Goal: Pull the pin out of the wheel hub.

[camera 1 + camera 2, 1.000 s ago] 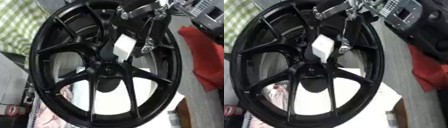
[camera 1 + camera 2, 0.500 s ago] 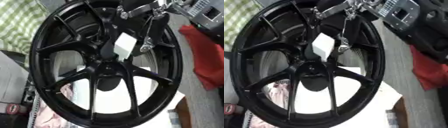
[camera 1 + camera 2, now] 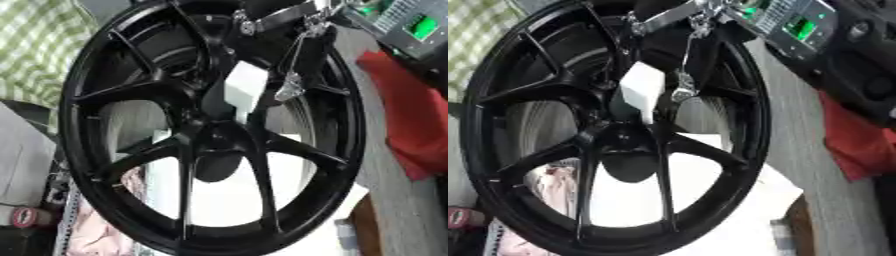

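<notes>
Red cloth [image 3: 407, 120] flanks the wheel hub [image 3: 210, 135]; right hand [image 3: 249, 87] overlaps its centre, grip unclear.

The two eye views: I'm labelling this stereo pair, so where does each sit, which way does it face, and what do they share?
Left eye view: in the robot's head, looking down at the black wheel hub; the right hand reaches in from above.
Right eye view: beside it, facing the same way, showing more of the grey device at upper right.
Both share the hub, the hand and the red cloth.
</notes>
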### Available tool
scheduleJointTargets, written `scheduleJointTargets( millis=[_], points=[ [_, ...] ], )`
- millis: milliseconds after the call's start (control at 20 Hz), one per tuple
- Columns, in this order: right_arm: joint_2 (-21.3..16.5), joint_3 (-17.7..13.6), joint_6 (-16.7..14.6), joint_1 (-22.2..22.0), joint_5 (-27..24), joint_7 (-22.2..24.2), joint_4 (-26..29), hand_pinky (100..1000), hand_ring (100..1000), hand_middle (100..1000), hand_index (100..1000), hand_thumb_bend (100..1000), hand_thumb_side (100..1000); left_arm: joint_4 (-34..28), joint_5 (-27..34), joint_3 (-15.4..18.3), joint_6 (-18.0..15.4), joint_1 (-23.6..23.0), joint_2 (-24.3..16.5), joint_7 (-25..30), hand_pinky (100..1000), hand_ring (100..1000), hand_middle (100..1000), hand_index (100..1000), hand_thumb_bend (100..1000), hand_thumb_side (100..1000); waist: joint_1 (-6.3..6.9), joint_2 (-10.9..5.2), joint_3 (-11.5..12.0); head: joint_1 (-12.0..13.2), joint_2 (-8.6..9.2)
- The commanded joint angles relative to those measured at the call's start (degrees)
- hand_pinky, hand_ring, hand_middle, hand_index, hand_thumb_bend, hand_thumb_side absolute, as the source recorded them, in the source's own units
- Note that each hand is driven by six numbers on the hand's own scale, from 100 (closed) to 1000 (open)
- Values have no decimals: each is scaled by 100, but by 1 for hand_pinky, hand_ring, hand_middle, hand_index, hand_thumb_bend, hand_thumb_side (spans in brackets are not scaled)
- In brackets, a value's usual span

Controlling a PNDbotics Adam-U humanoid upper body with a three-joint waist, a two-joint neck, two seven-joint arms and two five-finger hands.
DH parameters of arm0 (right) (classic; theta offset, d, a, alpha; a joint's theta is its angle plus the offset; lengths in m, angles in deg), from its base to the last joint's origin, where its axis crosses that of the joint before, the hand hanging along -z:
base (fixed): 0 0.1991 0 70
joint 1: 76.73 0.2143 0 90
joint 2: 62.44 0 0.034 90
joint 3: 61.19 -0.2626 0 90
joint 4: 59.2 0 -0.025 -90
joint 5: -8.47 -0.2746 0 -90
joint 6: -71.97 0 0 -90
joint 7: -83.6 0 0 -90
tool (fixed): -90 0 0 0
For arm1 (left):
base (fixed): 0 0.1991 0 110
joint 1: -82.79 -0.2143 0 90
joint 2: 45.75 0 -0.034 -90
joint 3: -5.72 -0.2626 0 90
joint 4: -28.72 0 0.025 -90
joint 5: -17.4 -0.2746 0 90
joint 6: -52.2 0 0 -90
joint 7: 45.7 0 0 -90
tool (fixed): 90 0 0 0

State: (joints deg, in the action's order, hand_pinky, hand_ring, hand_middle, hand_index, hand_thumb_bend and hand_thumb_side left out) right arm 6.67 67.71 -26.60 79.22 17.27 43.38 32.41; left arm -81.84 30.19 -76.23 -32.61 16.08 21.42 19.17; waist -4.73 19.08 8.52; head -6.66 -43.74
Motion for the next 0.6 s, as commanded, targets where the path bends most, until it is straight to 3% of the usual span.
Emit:
scheduleJointTargets(
  millis=[50, 600],
  points=[
    [-45, -70, 68, 90, -114, -44, 14, 861, 830, 568, 645, 281, 155, -66, 25, 98, -7, 77, -107, -24, 732, 811, 803, 858, 239, 975, 29, -118, -2, 12, -37],
    [-87, -118, 218, 97, -322, -31, 99, 858, 810, 519, 595, 202, 146, -58, 22, 114, -8, 62, -113, -39, 732, 812, 803, 858, 241, 974, 25, -146, -38, 32, -37]
  ],
)
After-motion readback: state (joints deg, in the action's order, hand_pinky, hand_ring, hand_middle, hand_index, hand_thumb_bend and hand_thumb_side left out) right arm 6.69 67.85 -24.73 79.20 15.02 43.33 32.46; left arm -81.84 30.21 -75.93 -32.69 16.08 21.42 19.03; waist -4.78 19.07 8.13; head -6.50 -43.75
